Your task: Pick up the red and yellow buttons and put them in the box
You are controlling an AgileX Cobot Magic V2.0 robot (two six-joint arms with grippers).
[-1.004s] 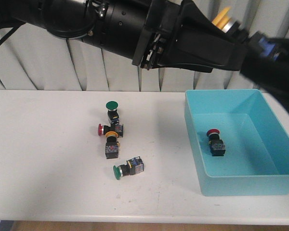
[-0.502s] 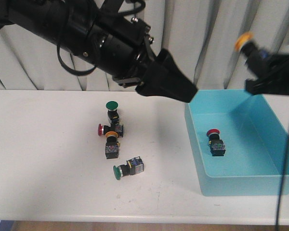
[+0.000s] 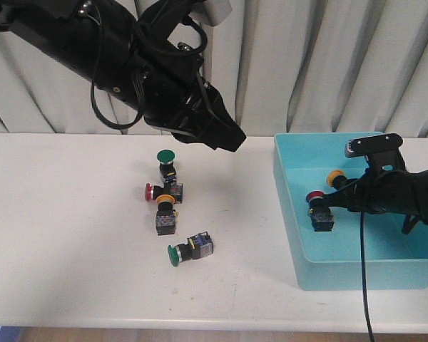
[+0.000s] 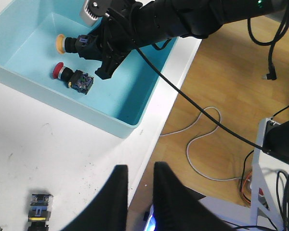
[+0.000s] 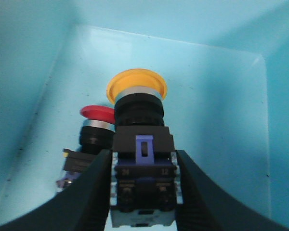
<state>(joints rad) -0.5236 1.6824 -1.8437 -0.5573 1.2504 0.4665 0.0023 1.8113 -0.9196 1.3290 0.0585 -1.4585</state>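
Observation:
My right gripper [image 3: 344, 192] is shut on a yellow button [image 3: 334, 178] and holds it low inside the turquoise box [image 3: 364, 274], just beside a red button [image 3: 317, 199] that lies on the box floor. The right wrist view shows the yellow button [image 5: 137, 89] clamped by its black body between the fingers [image 5: 91, 192], with the red button [image 5: 97, 113] next to it. On the table lie a red button [image 3: 150, 191] and a yellow button [image 3: 165, 208] in a cluster. My left gripper [image 3: 232, 140] hangs slightly open and empty above the table, over the cluster's far right side.
Two green-capped buttons lie on the table: one upright [image 3: 165, 156] at the back of the cluster, one on its side [image 3: 175, 254] nearer the front. In the left wrist view the box [image 4: 86, 113] sits by the table edge, with floor and cables beyond.
My right gripper has come down from above the box into it with the yellow button. My left arm has drawn back to the left and away from the box.

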